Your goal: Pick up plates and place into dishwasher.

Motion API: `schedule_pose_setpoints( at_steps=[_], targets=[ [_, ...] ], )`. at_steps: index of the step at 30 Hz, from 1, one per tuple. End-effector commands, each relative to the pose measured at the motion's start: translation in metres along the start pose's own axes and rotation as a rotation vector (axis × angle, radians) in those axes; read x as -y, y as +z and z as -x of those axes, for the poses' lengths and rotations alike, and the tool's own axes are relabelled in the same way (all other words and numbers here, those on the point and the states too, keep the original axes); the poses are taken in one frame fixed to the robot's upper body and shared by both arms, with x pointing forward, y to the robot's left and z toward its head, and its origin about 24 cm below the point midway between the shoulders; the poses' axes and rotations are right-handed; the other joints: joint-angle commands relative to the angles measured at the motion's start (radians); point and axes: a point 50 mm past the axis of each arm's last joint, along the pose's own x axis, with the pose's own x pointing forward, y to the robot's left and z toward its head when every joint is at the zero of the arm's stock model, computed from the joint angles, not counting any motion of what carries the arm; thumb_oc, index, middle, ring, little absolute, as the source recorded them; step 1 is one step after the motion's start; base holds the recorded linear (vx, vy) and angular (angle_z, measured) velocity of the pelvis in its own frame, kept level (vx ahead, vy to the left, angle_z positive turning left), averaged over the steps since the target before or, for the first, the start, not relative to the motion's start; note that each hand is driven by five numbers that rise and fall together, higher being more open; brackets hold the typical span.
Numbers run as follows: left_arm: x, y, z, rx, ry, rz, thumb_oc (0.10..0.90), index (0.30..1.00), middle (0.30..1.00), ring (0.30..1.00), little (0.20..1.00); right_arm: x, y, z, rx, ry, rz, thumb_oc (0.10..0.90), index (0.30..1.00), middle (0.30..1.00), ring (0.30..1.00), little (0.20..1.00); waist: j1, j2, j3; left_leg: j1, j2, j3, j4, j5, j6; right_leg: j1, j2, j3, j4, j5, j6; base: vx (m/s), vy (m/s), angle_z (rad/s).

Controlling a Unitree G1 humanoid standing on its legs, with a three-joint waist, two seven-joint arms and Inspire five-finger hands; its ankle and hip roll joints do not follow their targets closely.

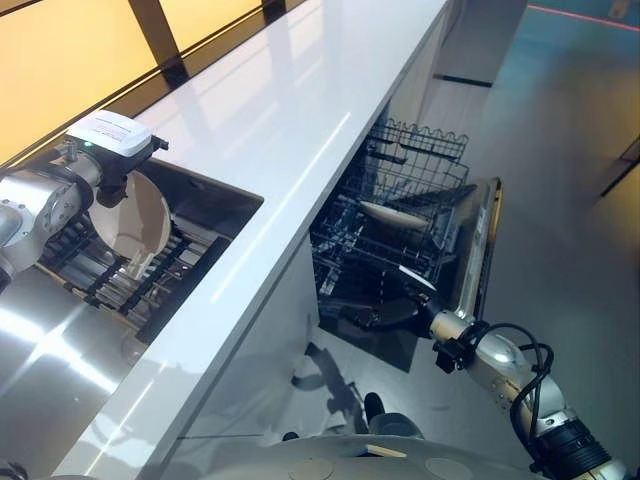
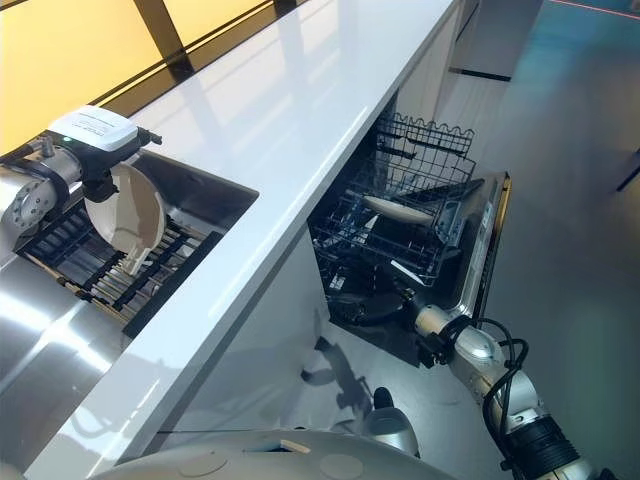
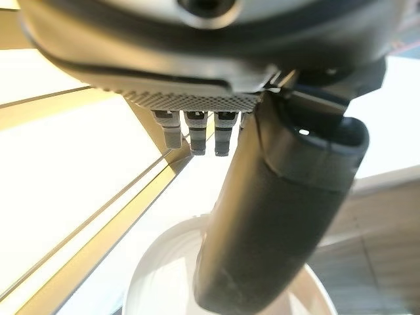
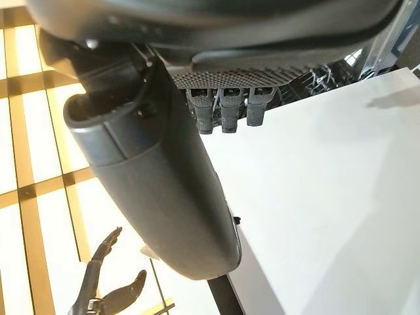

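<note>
White counter (image 1: 290,130) | left hand (image 3: 275,216) open by plate (image 1: 135,215) at sink rack (image 1: 150,275) | right hand (image 1: 385,313) relaxed by dishwasher (image 1: 420,230)

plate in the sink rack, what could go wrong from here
1. The plate stands on edge in the dark drying rack at the left hand; lifted at an angle, it could catch the rack's ribs and slip.
2. The dishwasher rack already holds a plate, so a new one could knock it.
3. The right hand sits low by the open dishwasher door and could bump it.
</note>
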Motion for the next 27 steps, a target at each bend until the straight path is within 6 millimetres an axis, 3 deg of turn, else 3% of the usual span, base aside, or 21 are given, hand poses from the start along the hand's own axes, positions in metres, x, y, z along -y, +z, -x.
schedule_pose_setpoints(
  at_steps=[1, 7, 18, 27],
  targets=[
    [-0.050, -0.048, 0.006, -0.244, 0.132, -0.116, 0.800, 0.900, 0.900, 0.900, 0.900, -0.008, 0.041, -0.003, 0.179, 0.082, 0.079, 0.800, 0.900, 0.900, 0.900, 0.900, 0.000, 0.036, -0.024, -0.056, -0.026, -0.035, 0.006, -0.020, 0.036, -0.025, -0.005, 0.016, 0.099, -0.043, 0.075, 0.03, 0.065, -0.13],
    [-0.043, -0.059, 0.006, -0.311, 0.001, -0.168, 0.800, 0.900, 0.900, 0.900, 0.900, -0.008, 0.038, -0.002, 0.172, 0.066, 0.072, 0.800, 0.900, 0.900, 0.900, 0.900, -0.018, 0.036, -0.003, -0.062, -0.037, -0.018, 0.014, -0.025, 0.049, -0.057, -0.016, 0.040, 0.133, -0.028, 0.091, 0.02, 0.063, -0.14],
    [-0.010, -0.075, 0.003, -0.436, -0.280, -0.152, 0.800, 0.900, 0.900, 0.900, 0.900, -0.010, 0.038, -0.002, 0.170, 0.049, 0.070, 0.800, 0.900, 0.900, 0.900, 0.900, -0.042, 0.038, 0.022, -0.064, -0.051, -0.003, 0.018, -0.035, 0.060, -0.094, -0.021, 0.078, 0.164, 0.025, 0.091, 0.01, 0.043, -0.08],
    [0.003, -0.073, -0.002, -0.437, -0.327, -0.110, 0.800, 0.900, 0.900, 0.900, 0.900, -0.010, 0.035, -0.003, 0.157, 0.043, 0.065, 0.800, 0.900, 0.900, 0.900, 0.900, -0.048, 0.034, 0.030, -0.061, -0.055, 0.005, 0.020, -0.044, 0.063, -0.105, -0.025, 0.082, 0.167, 0.040, 0.093, 0.02, 0.021, 0.00]
  ],
)
